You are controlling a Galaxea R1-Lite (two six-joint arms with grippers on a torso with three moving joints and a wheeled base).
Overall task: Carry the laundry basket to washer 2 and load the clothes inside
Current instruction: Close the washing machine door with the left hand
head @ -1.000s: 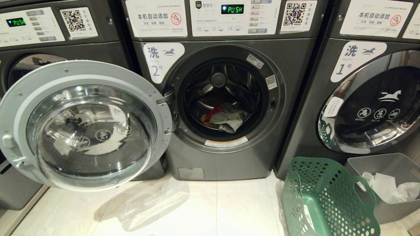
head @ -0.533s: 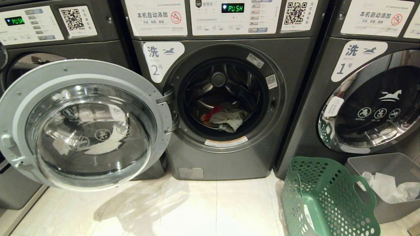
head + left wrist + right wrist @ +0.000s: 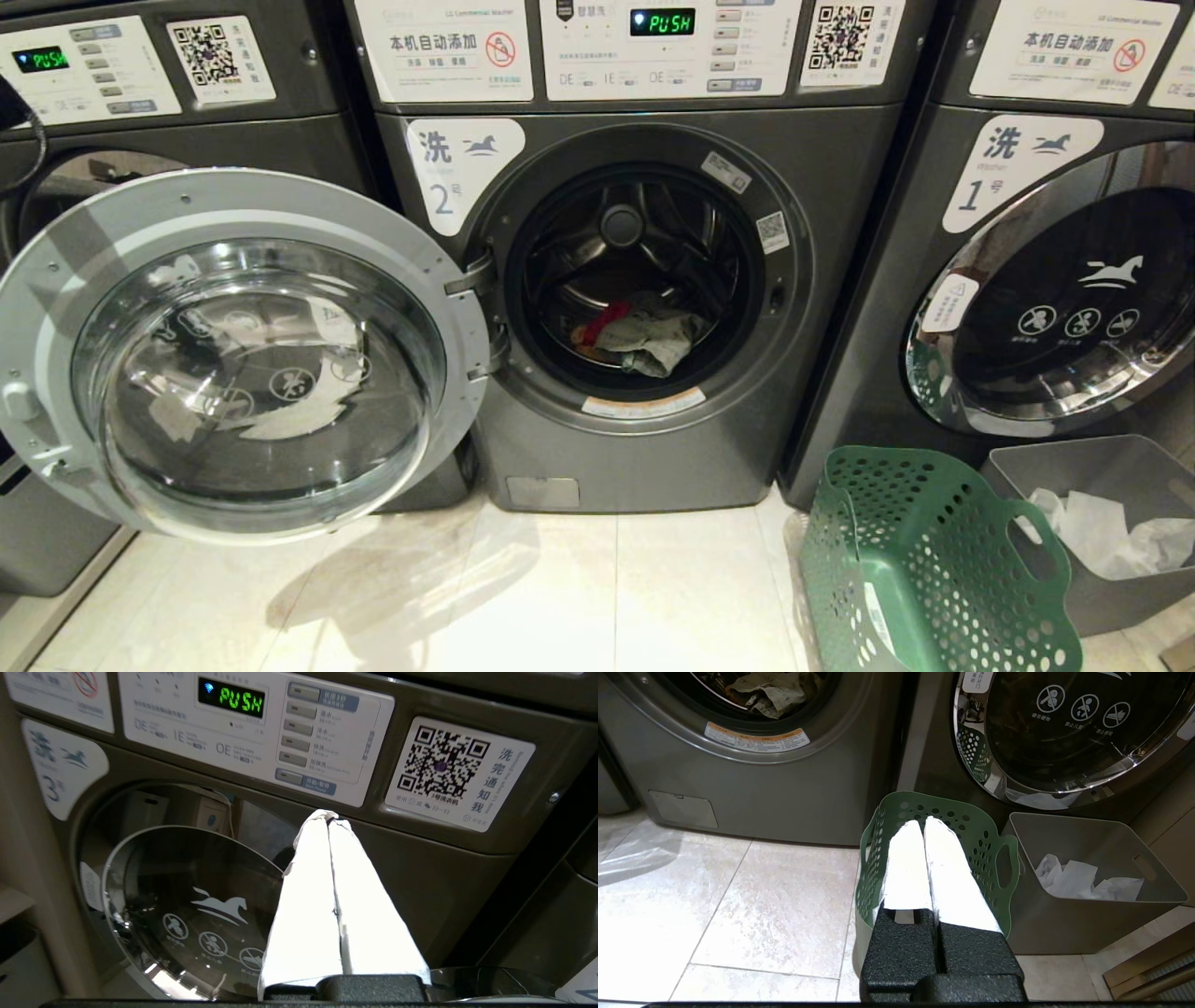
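Washer 2 [image 3: 653, 457] stands in the middle with its round door [image 3: 233, 355] swung wide open to the left. The clothes [image 3: 644, 338], a red piece and a grey-green one, lie at the bottom of its drum and also show in the right wrist view [image 3: 770, 690]. On the floor at the lower right, the green laundry basket [image 3: 934, 569] shows no garment inside. My right gripper [image 3: 923, 823] hangs shut above the basket [image 3: 971, 830], holding nothing. My left gripper [image 3: 329, 817] is shut and empty, raised in front of the left-hand washer [image 3: 187, 896].
A grey bin [image 3: 1074, 462] with white crumpled material stands to the right of the basket, against washer 1 [image 3: 1055, 308], whose door is closed. The open door of washer 2 overhangs the pale tiled floor [image 3: 560, 597] on the left.
A dark cable of my left arm has come up into the upper left edge of the head view. Washer, clothes and basket have not moved.
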